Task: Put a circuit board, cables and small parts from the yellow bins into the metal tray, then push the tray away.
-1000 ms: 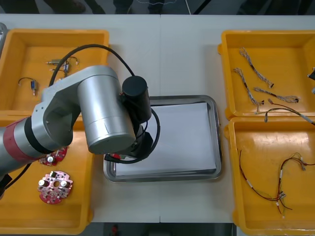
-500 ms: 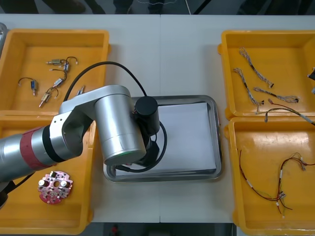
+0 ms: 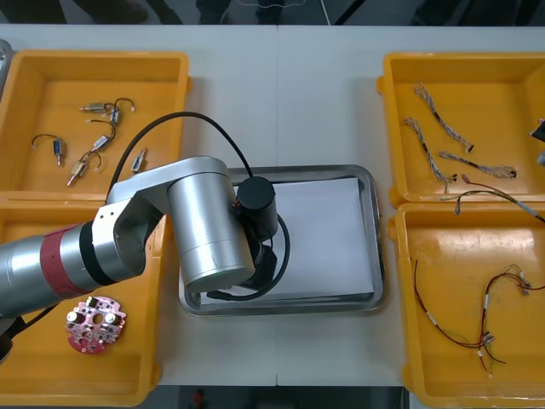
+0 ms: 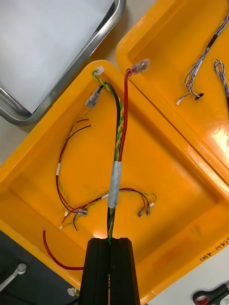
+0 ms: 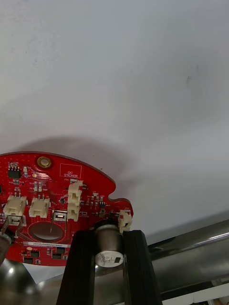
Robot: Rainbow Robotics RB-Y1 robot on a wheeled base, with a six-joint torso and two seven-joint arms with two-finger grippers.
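**Surface** (image 3: pixel 281 94): light, carrying four yellow bins, two at each side of the front view, and one metal tray (image 3: pixel 375 247) at centre frame, white inside.

**Left hand** (image 5: pixel 109 236): over the tray's lower left corner, hidden beneath the left arm (image 3: pixel 200 234) in the front view. The fingers (image 5: pixel 81 267) pinch a small metal cylinder (image 5: pixel 109 247) standing at the edge of a round red circuit board (image 5: pixel 52 205). The board sits over the white lining, close to the tray's rim, and casts a shadow on it. Whether it touches the lining cannot be told.

**Right hand** (image 4: pixel 110 240): over the lower right bin (image 3: pixel 511 375). The fingers are nearly pressed together, pinching a cable bundle (image 4: pixel 119 128) of red, black and yellow-green strands bound by a grey sleeve. The bundle's free ends reach the wall between the two right-side bins.

**Lower right bin, contents:** loose red and yellow cables (image 3: pixel 484 334) on the floor.

**Upper right bin** (image 3: pixel 485 77): twisted blue and white cables (image 3: pixel 443 118), lying separately.

**Upper left bin** (image 3: pixel 34 94): small metal parts (image 3: pixel 100 108), several with dark leads.

**Lower left bin** (image 3: pixel 34 366): second circuit board (image 3: pixel 91 323), red, lying flat, well apart from the tray.
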